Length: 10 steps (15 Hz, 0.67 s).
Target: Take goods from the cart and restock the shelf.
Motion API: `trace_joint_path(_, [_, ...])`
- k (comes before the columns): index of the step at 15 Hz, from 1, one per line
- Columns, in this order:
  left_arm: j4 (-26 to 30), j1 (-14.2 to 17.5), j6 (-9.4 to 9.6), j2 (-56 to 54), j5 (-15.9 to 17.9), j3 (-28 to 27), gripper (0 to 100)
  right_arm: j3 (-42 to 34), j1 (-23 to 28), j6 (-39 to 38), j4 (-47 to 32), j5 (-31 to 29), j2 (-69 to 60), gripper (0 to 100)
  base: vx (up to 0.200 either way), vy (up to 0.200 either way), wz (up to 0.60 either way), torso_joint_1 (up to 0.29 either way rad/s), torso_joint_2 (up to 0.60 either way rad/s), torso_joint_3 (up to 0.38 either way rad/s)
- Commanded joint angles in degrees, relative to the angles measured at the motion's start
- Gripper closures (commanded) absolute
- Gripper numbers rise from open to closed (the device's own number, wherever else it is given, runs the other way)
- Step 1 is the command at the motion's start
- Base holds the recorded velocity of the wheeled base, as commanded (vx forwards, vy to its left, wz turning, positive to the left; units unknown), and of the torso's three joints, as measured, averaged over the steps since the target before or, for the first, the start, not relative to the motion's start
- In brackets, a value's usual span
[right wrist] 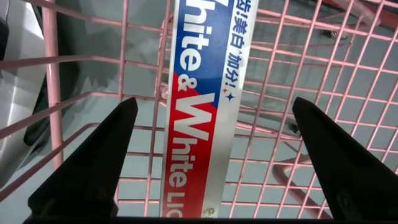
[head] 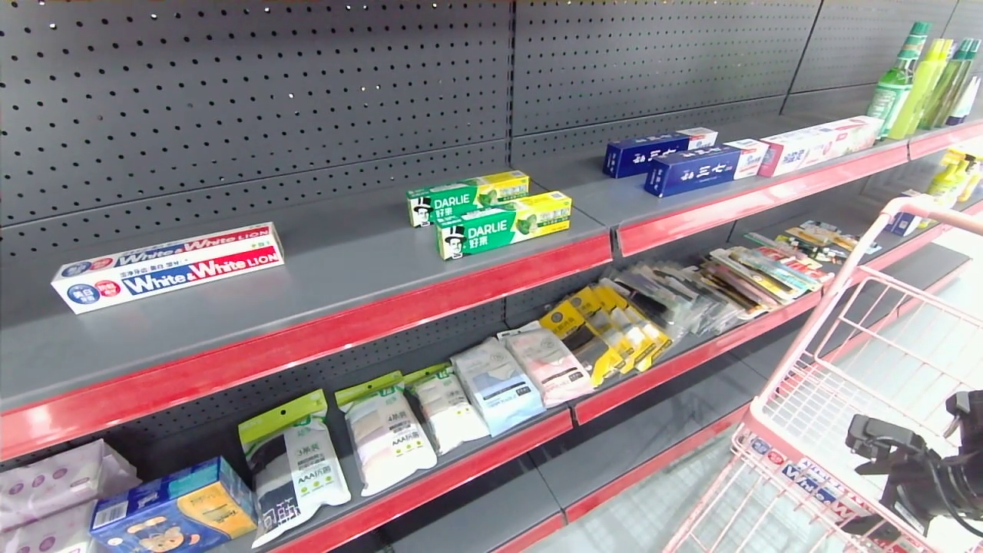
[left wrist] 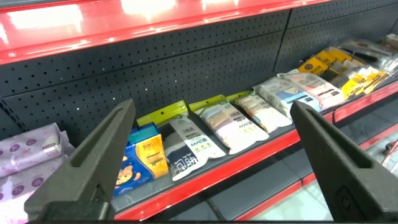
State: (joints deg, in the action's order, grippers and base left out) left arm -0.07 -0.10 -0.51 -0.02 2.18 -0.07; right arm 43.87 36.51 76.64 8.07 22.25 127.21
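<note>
Toothpaste box (right wrist: 199, 143) in cart (right wrist: 53, 93), centred below right claw (right wrist: 212, 102); claw spread apart, seemingly not touching.

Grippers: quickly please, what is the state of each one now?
Left gripper: open, holding nothing.
Right gripper: open, holding nothing, over the toothpaste box in the cart.

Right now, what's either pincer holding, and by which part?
Nothing. Left pincer and right pincer are open; the right hangs above the toothpaste box.
</note>
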Motion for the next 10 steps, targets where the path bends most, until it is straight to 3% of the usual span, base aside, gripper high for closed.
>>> trace_joint_path(1, [-0.01, 0.01, -0.02, 0.02, 0.02, -0.01, 0, -0.02, -0.04, 0.00, 0.02, -0.01, 0.32, 0, 0.000, 0.000, 0.00, 0.000, 0.00, 0.000])
trace_joint_path(10, [-0.01, 0.01, -0.02, 0.02, 0.02, -0.01, 0, -0.02, -0.12, -0.09, 0.02, -0.54, 0.76, 0, 0.000, 0.000, 0.00, 0.000, 0.00, 0.000])
